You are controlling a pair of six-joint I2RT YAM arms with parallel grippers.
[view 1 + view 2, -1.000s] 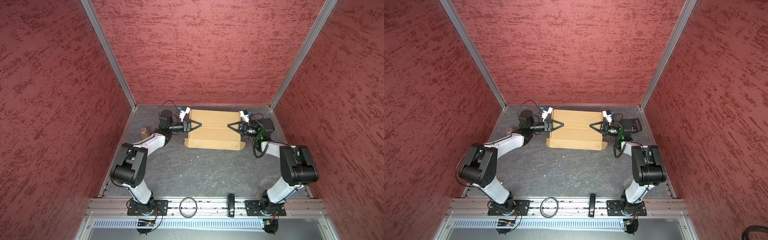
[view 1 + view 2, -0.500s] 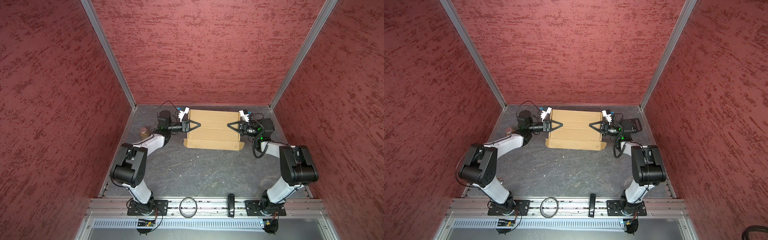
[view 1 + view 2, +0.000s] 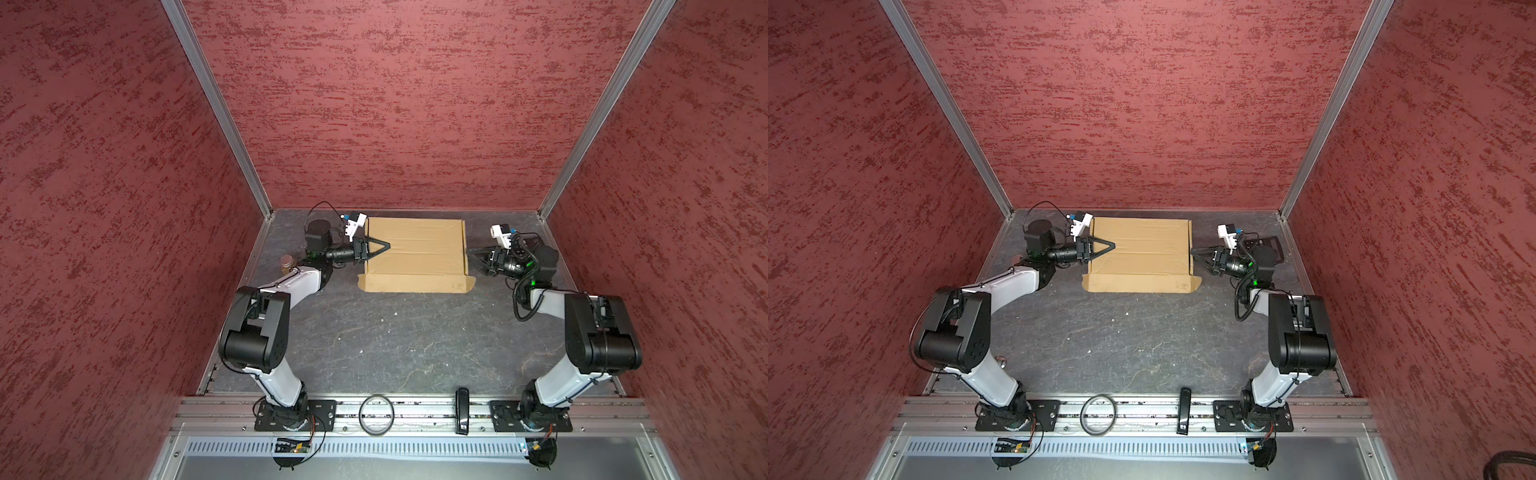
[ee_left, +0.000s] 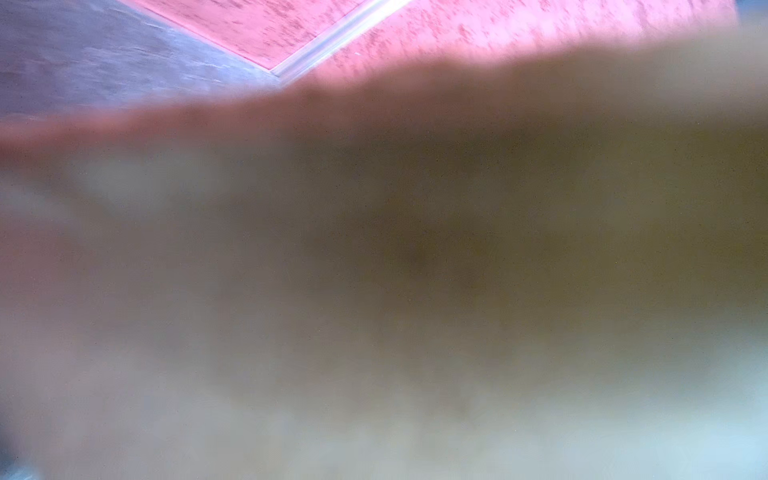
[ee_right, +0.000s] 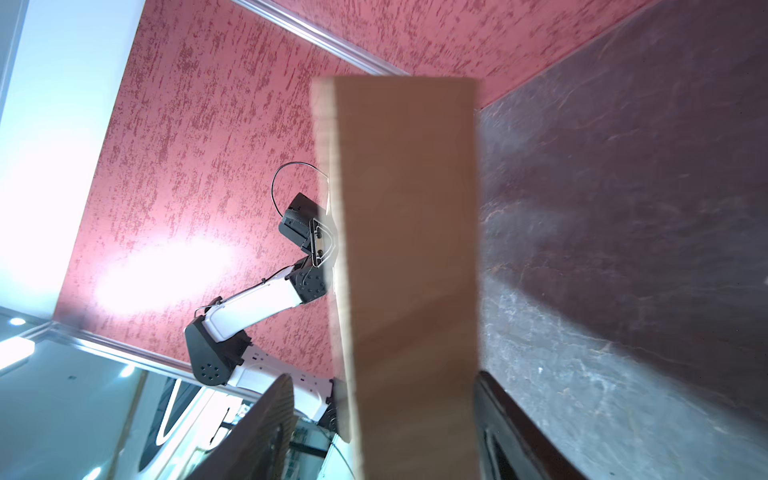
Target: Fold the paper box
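The brown paper box (image 3: 415, 249) (image 3: 1142, 249) is held closed and level in the air above the back of the grey table by my left gripper, with a front flap (image 3: 415, 284) sticking out above the table. My left gripper (image 3: 386, 245) (image 3: 1112, 245) reaches over the box's left edge, one finger on the lid, the other hidden below; it looks shut on that side. Blurred cardboard (image 4: 415, 270) fills the left wrist view. My right gripper (image 3: 469, 251) (image 5: 381, 375) stands open just off the box's right end (image 5: 407, 249), touching nothing.
A black calculator (image 3: 1264, 245) lies behind the right arm by the back right corner. A small brown jar (image 3: 286, 262) stands near the left wall. A black ring (image 3: 376, 415) and a black bar (image 3: 462, 409) rest on the front rail.
The right gripper has let go of the box's right end, opened and drawn back to the right. The left gripper and the box have shifted a little to the left.
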